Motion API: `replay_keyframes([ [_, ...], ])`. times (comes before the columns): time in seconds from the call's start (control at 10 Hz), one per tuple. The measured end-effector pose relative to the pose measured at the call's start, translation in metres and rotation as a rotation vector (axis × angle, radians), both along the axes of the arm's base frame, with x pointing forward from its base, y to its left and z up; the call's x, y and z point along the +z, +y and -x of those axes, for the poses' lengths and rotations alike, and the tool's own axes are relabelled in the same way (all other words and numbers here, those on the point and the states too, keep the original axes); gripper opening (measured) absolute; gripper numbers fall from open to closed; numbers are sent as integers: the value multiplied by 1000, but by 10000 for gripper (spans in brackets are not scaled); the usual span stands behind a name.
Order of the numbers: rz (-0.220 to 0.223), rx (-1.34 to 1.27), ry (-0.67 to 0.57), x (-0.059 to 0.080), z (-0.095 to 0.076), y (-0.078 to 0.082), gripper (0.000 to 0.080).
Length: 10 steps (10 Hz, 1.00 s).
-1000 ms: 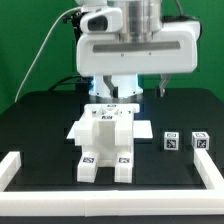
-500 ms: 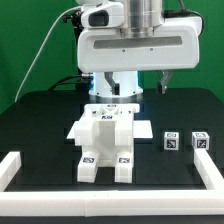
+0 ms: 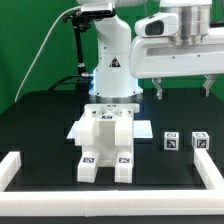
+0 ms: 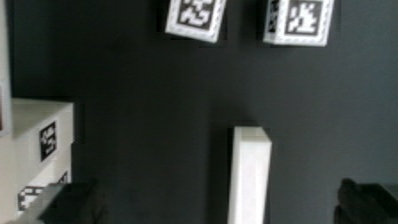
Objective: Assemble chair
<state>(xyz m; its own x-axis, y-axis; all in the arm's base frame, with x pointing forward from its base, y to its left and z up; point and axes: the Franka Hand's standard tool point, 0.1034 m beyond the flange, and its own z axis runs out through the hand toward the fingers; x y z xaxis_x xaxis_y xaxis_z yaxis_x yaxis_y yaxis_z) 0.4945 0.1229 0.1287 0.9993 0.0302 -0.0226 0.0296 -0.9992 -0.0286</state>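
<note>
The partly built chair (image 3: 101,143), blocky, white and tagged, stands mid-table; its edge (image 4: 36,140) also shows in the wrist view. Two small tagged cubes (image 3: 171,141) (image 3: 200,140) sit on the exterior view's right of it, and their tags (image 4: 194,18) (image 4: 299,20) appear in the wrist view. A narrow white border rail lies near the cubes, seen in the wrist view as a bar (image 4: 251,175). My gripper (image 3: 183,90) hangs high above the cubes' side of the table. It is open (image 4: 222,198) and holds nothing, its dark fingertips (image 4: 80,200) wide apart.
Low white border rails (image 3: 14,166) (image 3: 205,172) run along the front corners of the black table. The arm's white base (image 3: 108,70) stands behind the chair. A green backdrop closes the back.
The hand has swung from above the chair toward the exterior view's right and slightly down. The jaws stayed open. The chair and cubes have not moved.
</note>
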Motion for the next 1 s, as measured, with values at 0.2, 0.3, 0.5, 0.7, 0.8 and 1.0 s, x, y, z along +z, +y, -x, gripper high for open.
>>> replay_keyframes([
  [0.2,1,-1,2,-1,0,-1,649],
  [0.3,1,0,2,-1,0,-1,649],
  [0.5,2,14,-10,-9,12,18,649],
  [0.7,3,0,-31,-23,27,38,649],
  [0.8,1,4,-37,-24,28,40,649],
  [1.0,2,3,-37,-24,28,39,649],
])
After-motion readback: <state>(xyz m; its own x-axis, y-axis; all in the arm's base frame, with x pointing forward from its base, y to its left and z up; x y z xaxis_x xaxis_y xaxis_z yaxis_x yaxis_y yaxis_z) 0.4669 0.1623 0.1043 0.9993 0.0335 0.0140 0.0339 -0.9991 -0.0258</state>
